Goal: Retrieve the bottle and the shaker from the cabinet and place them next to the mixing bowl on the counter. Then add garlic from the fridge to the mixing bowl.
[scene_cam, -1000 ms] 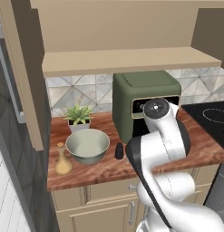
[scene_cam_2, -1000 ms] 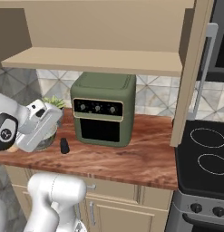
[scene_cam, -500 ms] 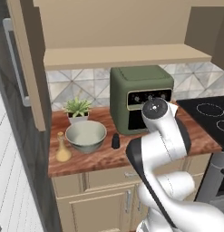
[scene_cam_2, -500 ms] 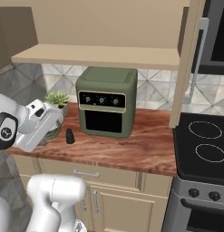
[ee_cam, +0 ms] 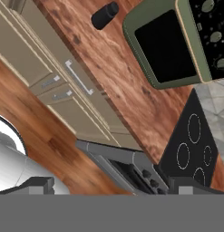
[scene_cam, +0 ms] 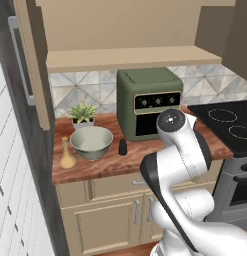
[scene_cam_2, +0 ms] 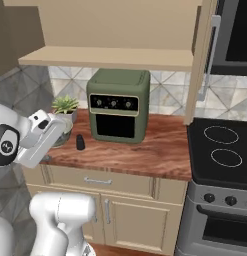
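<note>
Wooden counter [scene_cam: 145, 155], bottle [scene_cam: 67, 154] beside mixing bowl [scene_cam: 91, 142], dark shaker [scene_cam: 123, 147] near it, gripper [ee_cam: 111, 183] spread wide, empty.

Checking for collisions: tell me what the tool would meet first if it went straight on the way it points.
Probably the stove's front edge or the wooden floor beside it; depth is unclear. The tool stands open, holding nothing.
</note>
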### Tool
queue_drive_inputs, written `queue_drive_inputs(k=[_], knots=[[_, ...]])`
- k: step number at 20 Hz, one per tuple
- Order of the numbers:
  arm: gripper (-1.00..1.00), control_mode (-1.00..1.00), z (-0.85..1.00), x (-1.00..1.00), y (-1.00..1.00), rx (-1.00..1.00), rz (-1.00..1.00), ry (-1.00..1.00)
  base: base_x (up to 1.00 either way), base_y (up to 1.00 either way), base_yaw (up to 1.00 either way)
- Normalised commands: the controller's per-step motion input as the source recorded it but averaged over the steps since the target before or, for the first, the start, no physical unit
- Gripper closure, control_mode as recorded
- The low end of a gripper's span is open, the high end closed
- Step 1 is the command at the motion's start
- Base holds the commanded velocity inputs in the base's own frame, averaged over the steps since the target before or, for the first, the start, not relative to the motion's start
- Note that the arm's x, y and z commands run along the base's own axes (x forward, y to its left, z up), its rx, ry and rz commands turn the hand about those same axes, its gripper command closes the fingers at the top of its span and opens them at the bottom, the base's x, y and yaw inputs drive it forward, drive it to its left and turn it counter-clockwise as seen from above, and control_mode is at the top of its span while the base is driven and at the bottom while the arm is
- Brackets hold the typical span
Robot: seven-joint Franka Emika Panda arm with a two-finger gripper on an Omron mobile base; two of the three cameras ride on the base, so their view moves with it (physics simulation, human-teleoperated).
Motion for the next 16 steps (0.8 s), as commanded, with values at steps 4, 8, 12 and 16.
queue_drive_inputs(k=[4,8,12,16], knots=[[-1.0,1.0,0.0,0.0,0.0,0.0,0.0,0.0,-0.24,0.0,-0.25],[-1.0,1.0,0.0,0.0,0.0,0.0,0.0,0.0,-0.19,0.0,-0.35],[-1.0,1.0,0.0,0.0,0.0,0.0,0.0,0.0,-0.17,0.0,-0.39],[-1.0,1.0,0.0,0.0,0.0,0.0,0.0,0.0,-0.15,-0.03,-0.4]])
